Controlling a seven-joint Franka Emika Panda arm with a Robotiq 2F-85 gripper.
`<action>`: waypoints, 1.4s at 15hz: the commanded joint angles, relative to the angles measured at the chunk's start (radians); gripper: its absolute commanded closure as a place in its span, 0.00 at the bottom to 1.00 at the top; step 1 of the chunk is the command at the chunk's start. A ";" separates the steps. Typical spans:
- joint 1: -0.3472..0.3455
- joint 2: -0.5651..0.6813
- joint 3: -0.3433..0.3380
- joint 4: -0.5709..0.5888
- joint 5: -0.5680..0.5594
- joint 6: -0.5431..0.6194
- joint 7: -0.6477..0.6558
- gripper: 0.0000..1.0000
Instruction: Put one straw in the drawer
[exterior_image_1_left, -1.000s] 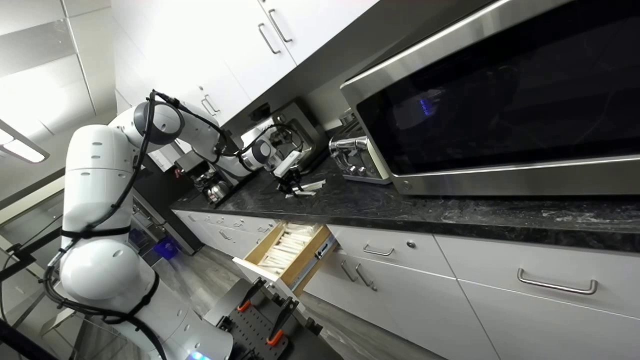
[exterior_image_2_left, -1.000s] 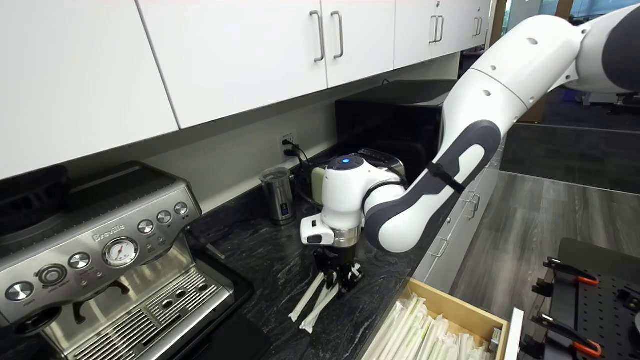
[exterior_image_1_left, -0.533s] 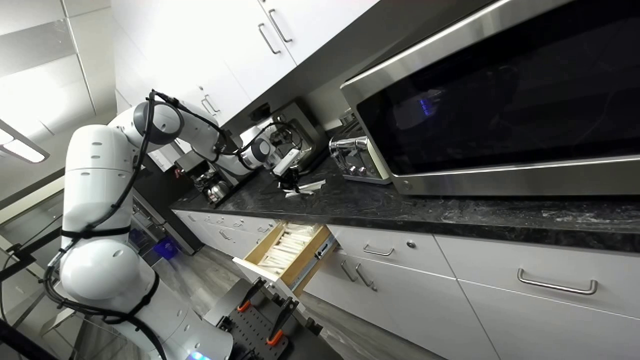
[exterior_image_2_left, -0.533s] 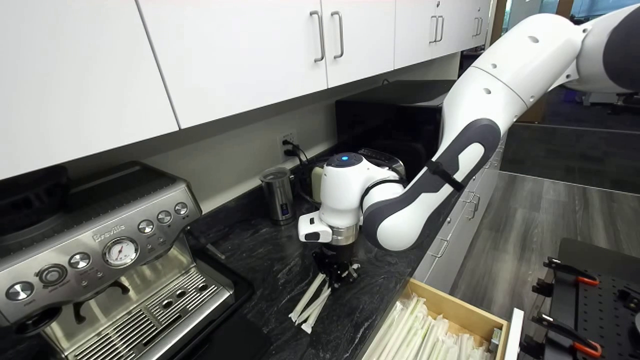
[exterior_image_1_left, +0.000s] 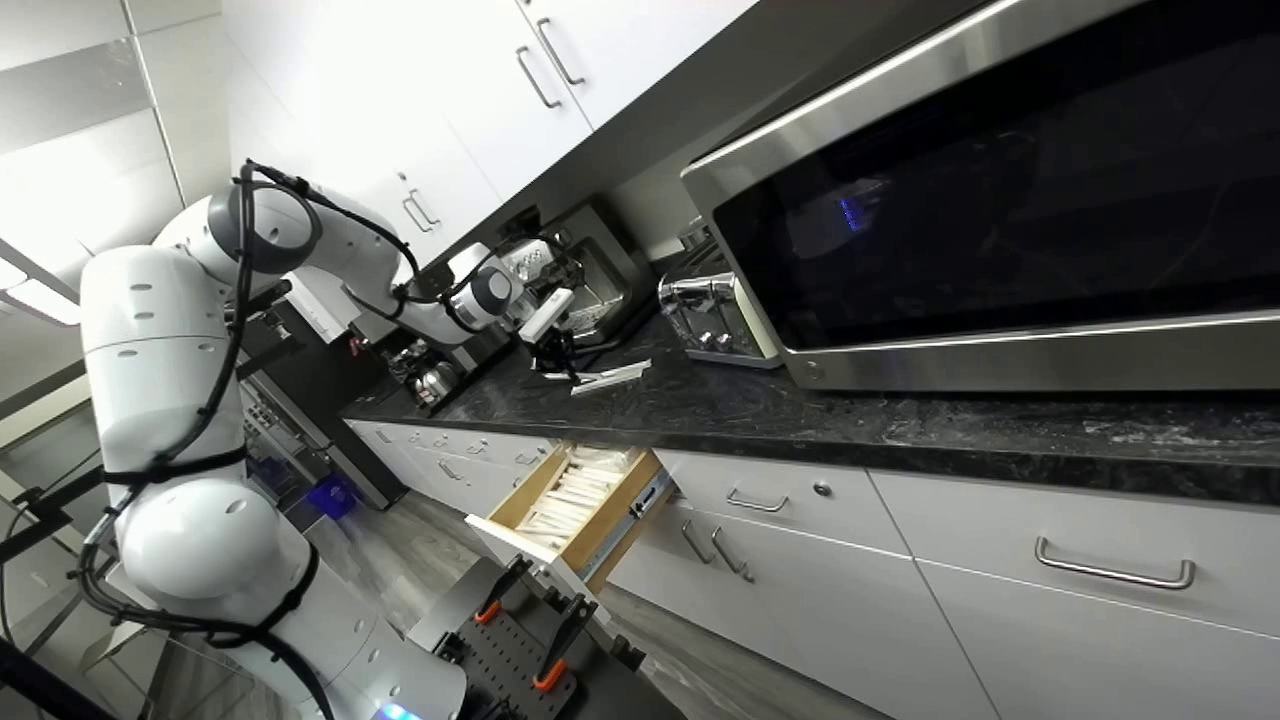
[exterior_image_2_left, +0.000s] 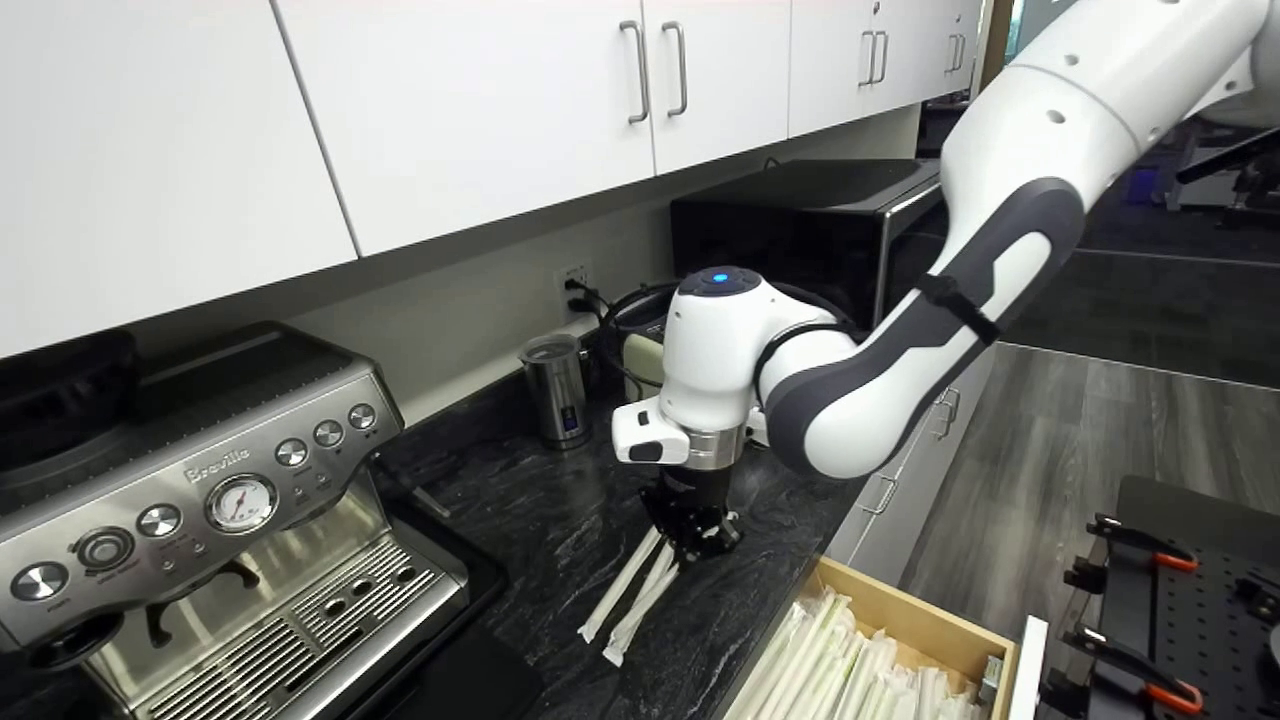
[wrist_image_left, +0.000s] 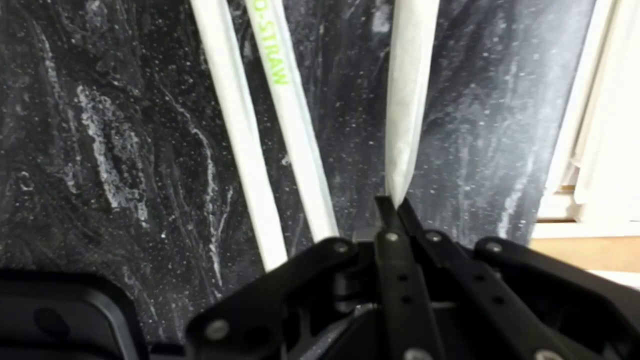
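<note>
Straw (wrist_image_left: 409, 90) was caught between the fingertips of the hand (wrist_image_left: 394, 204), drawn tight together on it; from them it ran forward, out past the top of the wrist view. Whether it was clear of the bench (wrist_image_left: 475, 125) could not be told. The drawer (exterior_image_2_left: 925, 625) stood open to one side of the hand, lower and apart from it, with more straws (exterior_image_2_left: 840, 650) inside.

The likeliest trouble seemed a slip. Only the very tips appeared to hold, and the straw, which looked wrapped, narrowed to a point there, so a quick lift might have pulled it loose or torn it. So long a piece, nipped at one spot, would probably have swung too; it could then have met the drawer crosswise and hung over the wall instead of dropping in. How much reached behind the fingertips was hidden, which made that overhang hard to judge.

Two loose straws (wrist_image_left: 297, 125) lay just beside the hand, partly hidden by it, on the side away from the drawer. A low sideways start might have dragged one along, and the task called for just one. Over the drawer, letting go too high risked a bounce out; going too deep risked jamming the fingertips into the straws there.
</note>
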 joint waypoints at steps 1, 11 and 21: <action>-0.009 -0.220 0.034 -0.247 0.020 0.001 0.040 1.00; 0.083 -0.632 0.086 -0.680 0.142 0.117 0.127 1.00; 0.137 -0.705 0.022 -0.729 0.118 0.126 0.141 0.13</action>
